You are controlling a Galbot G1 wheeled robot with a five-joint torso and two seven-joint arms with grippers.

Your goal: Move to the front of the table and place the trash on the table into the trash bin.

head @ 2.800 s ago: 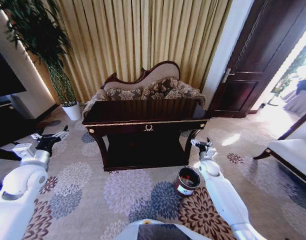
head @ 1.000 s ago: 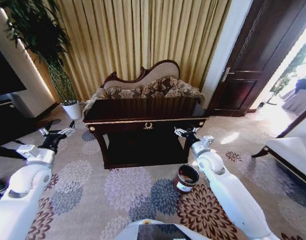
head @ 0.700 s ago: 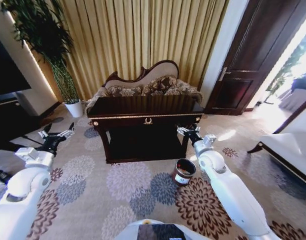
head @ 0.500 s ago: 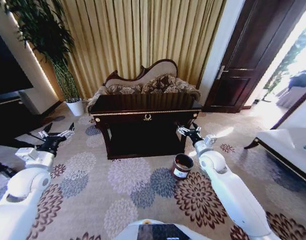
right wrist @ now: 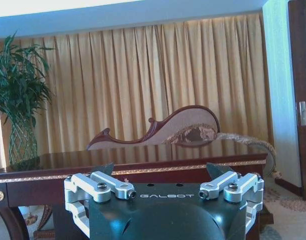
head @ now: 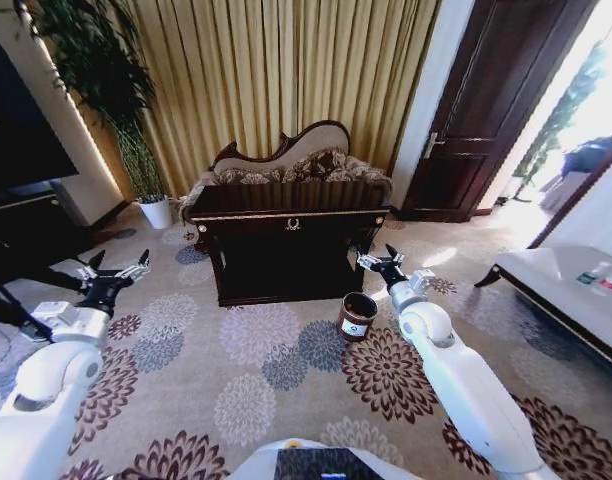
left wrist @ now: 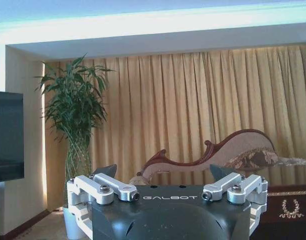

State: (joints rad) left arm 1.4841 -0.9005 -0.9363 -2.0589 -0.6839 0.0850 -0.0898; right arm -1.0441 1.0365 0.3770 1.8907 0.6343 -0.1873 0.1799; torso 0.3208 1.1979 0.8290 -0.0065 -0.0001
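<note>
Head view: one dark glossy bench [head: 286, 197] with gold trim, one round brown bin [head: 357, 315] on the flowered carpet [head: 246, 400] just off the bench's front right corner. Two grippers, both open and empty: the right gripper [head: 382, 262] hangs just above and right of the bin, the left gripper [head: 114, 274] well left of the bench.

Left wrist view: the bench's gold wreath [left wrist: 290, 209] shows beyond the spread fingers [left wrist: 104, 171].

Right wrist view: the bench's polished top lies ahead.

"GALBOT" on left gripper [left wrist: 163, 172], right gripper [right wrist: 160, 171] housings.
</note>
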